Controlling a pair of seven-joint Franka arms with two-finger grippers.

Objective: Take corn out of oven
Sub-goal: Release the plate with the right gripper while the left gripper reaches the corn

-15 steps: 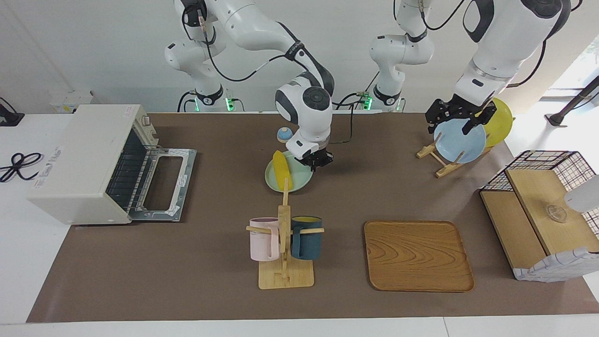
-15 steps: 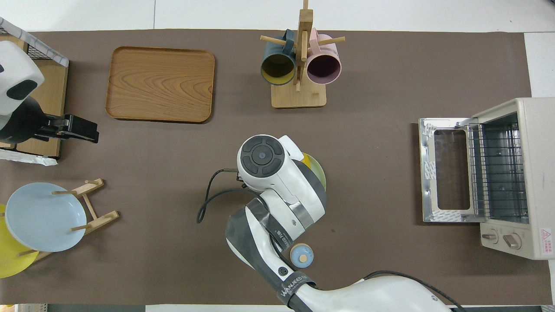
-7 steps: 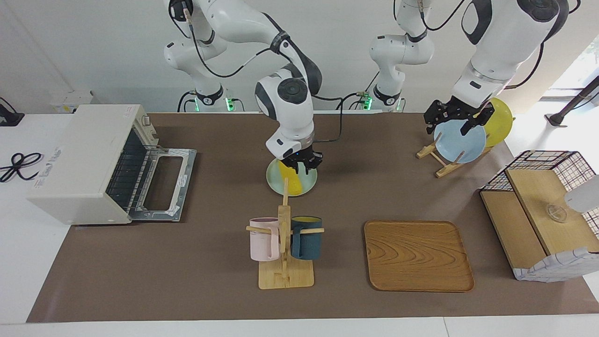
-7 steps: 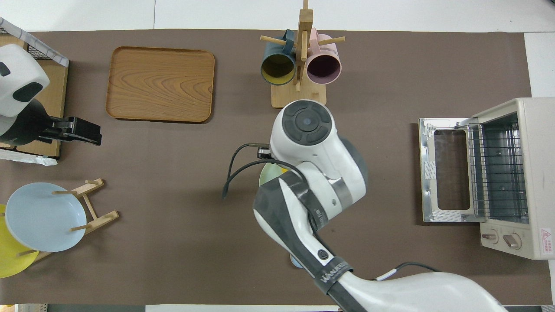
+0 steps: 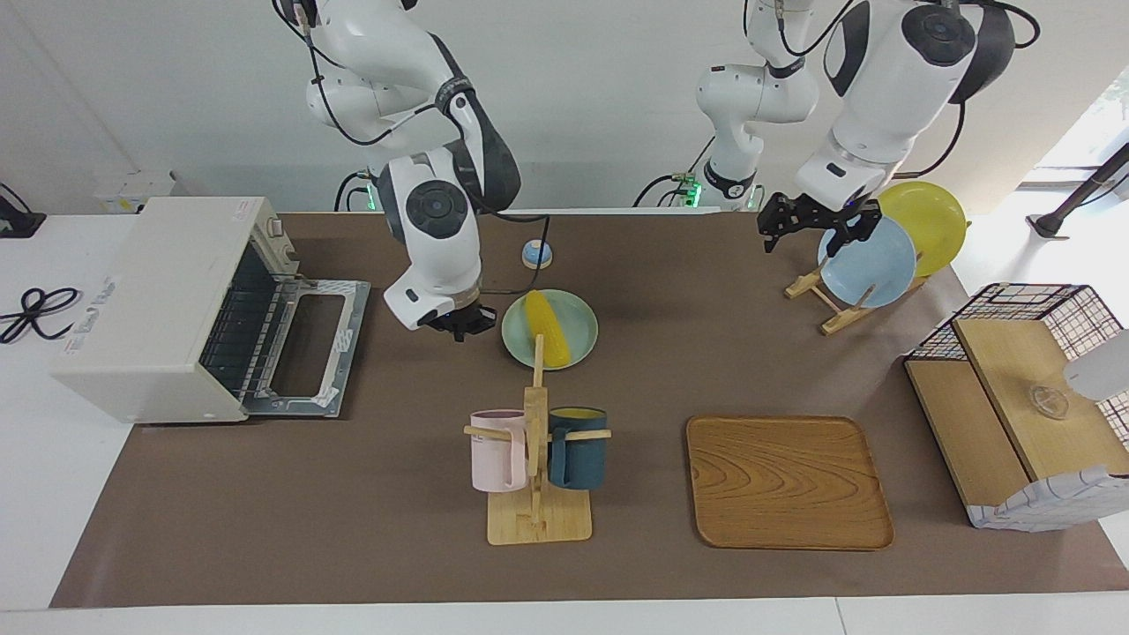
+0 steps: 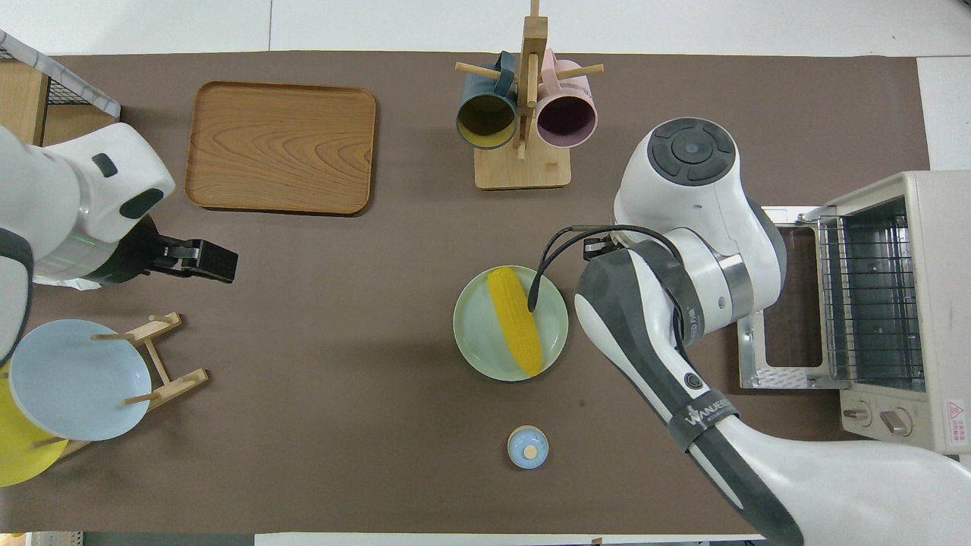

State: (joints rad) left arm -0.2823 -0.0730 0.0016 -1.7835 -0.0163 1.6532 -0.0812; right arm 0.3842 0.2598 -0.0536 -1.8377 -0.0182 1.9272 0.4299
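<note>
The yellow corn lies on a pale green plate in the middle of the table, outside the oven. The off-white oven stands at the right arm's end with its door folded down and its wire rack bare. My right gripper hangs shut and empty just above the table, between the oven door and the plate; in the overhead view its own arm hides it. My left gripper is open and empty, up beside the plate rack.
A mug rack with a pink and a dark blue mug stands farther from the robots than the plate. A wooden tray, a plate rack with blue and yellow plates, a wire-framed basket box and a small blue lid are also here.
My right gripper has swung from over the plate toward the oven's end and closed, leaving the corn lying on the plate. The left arm has shifted a little toward the table's middle.
</note>
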